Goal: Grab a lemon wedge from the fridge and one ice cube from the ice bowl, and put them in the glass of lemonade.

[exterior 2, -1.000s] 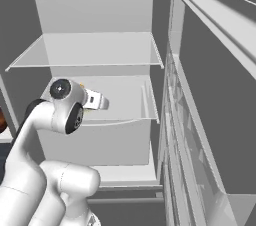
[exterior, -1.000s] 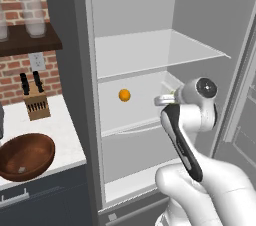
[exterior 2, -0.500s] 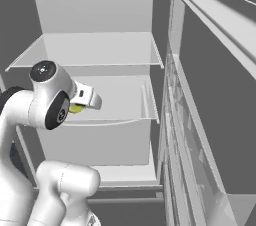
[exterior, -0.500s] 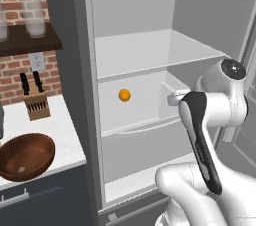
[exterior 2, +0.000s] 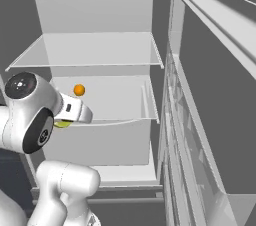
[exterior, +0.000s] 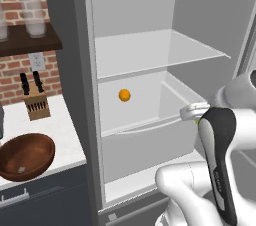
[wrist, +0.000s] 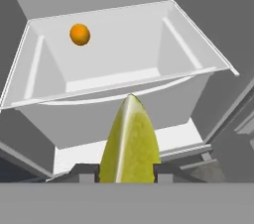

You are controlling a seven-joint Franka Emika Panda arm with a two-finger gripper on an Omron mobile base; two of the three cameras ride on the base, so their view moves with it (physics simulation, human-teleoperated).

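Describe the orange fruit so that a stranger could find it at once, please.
Look into the open fridge, at the lower glass shelf. The orange fruit lies near its back. It is round and orange, unlike the yellow-green lemon wedge in the gripper.

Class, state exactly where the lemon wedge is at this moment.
In the hand view, the lemon wedge sits pinched between the jaws, outside the open fridge, in front of and below the shelf holding the orange fruit.
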